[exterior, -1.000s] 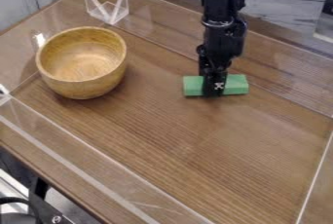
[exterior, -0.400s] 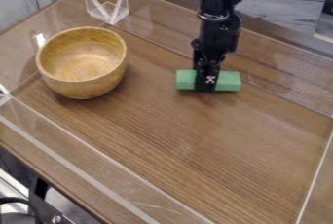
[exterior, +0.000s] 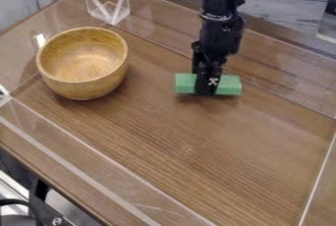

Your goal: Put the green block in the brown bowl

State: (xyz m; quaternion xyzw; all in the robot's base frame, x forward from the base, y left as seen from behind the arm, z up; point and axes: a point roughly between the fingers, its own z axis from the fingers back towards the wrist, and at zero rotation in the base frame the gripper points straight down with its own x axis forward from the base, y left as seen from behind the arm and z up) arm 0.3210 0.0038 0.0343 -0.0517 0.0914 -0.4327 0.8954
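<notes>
Gripper (exterior: pixel 209 83), black and slim, reaches in from the top of the picture and comes down on the middle of the block (exterior: pixel 229 84). Its fingertips overlap the near side of the bar, but whether they are clenched on it, or only touching it with a gap between them, I cannot tell from this view. The block is directly under the fingertips in the picture, seemingly on the wooden table (exterior: pixel 157 161). The bowl (exterior: pixel 82 63) stands well apart, off to the picture's left of the gripper, with nothing visible inside it. The step in hand looks to be the grasp — getting hold of the block, with the carry still undone. The next move probably calls for a firm close on the bar, then a lift straight up and a swing toward the bowl, high enough to clear its thick rim. Since the fingers sit near the middle, the bar will likely stay level when raised. As for looks, the block is a plain, bright green bar — longer than it is wide, with straight edges and a flat, matte face, its long side running across the picture.
</notes>
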